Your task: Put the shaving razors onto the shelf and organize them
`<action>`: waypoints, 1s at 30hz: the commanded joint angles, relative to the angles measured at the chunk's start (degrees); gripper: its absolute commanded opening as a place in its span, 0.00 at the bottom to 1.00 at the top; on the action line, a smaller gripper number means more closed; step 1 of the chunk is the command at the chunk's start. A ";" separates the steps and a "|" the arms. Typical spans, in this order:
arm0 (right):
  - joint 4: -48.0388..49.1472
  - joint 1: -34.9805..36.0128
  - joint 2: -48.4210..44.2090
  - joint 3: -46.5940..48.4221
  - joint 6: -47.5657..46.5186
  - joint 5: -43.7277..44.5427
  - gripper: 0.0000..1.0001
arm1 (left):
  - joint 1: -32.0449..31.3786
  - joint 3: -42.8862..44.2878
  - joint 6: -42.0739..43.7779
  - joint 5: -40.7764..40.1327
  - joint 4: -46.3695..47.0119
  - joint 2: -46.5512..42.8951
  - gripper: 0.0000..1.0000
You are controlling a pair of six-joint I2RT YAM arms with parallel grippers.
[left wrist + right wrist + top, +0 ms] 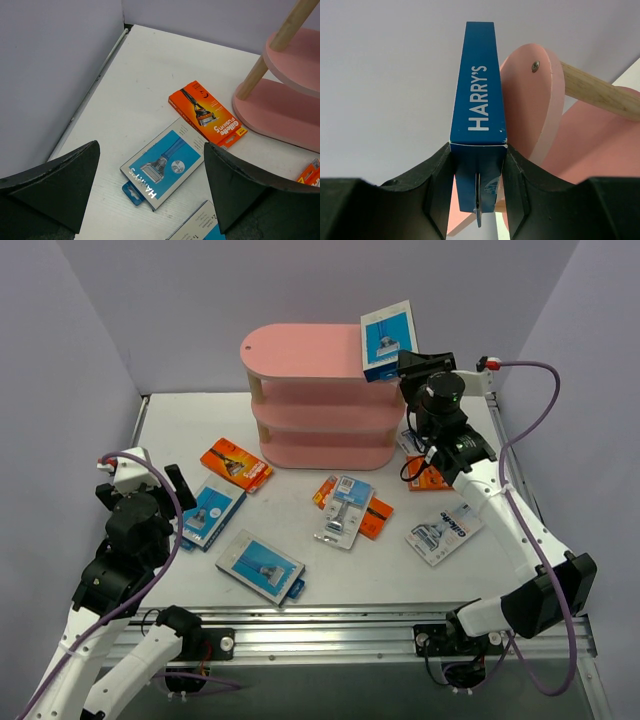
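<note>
blue razor box (388, 338), clamped in our right pincer (477, 170), lies nearly flat over the right end of the top board of the pink shelf (300, 350); our left pincer (150, 170) hangs spread apart, farther off.

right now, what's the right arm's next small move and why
Probably carry the box leftward over the top of the shelf and lower it flat before opening: the right gripper is shut on the box, which is tilted at the shelf's right end.

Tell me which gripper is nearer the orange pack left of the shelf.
Left. The left gripper hangs open just left of the orange pack; the right gripper is at the shelf top, shut on a blue box.
</note>
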 commanded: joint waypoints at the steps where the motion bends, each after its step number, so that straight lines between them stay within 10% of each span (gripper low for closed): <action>1: 2.38 -0.92 -1.13 -1.06 2.11 1.72 0.00 | 0.14 0.15 0.14 0.49 2.41 0.28 0.94; 30: 2.82 -3.12 0.45 -5.37 4.84 -7.07 0.00 | 0.14 0.15 0.23 1.11 2.41 0.28 0.94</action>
